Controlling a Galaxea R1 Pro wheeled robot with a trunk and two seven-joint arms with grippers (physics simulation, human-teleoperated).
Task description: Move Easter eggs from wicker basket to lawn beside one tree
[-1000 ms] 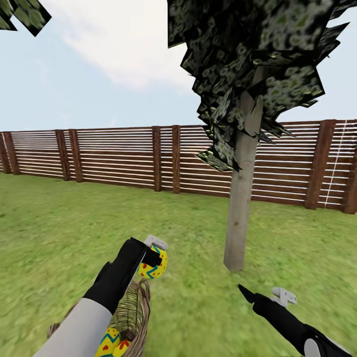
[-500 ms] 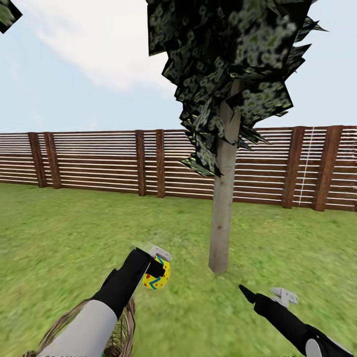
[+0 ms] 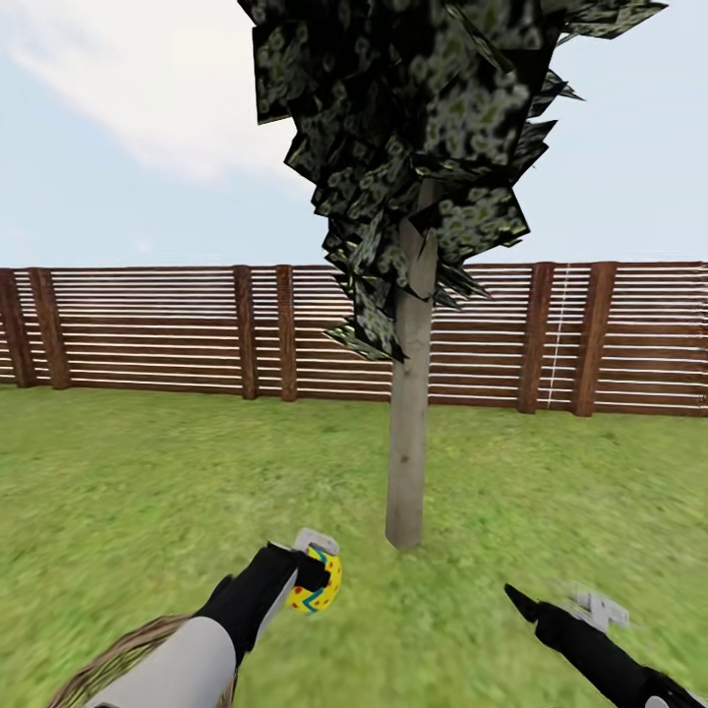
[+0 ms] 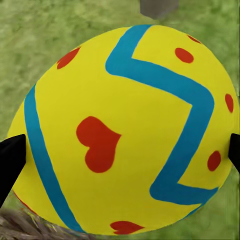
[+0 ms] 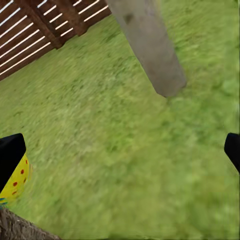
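Note:
My left gripper [image 3: 317, 580] is shut on a yellow Easter egg [image 3: 320, 587] with blue zigzags and red marks, held above the lawn [image 3: 138, 492] a short way in front of the tree [image 3: 407, 442]. In the left wrist view the egg [image 4: 125, 130] sits between both black fingertips [image 4: 10, 162], with the trunk base [image 4: 159, 6] beyond it. The wicker basket [image 3: 113, 669] shows as a rim at the lower left, under my left arm; its inside is hidden. My right gripper [image 3: 556, 602] hangs open over grass right of the trunk, holding nothing [image 5: 120, 155].
A brown slatted fence [image 3: 147, 329] closes the garden behind the tree. Dark speckled foliage [image 3: 423, 128] hangs over the trunk. The right wrist view shows the trunk [image 5: 150, 45], the egg [image 5: 15, 182] and a bit of basket rim [image 5: 20, 227]. Grass lies open around the trunk.
The whole view has swung, so tree and fence sit further left and the basket has slid nearly out of the picture. The held egg is now closer to the trunk base.

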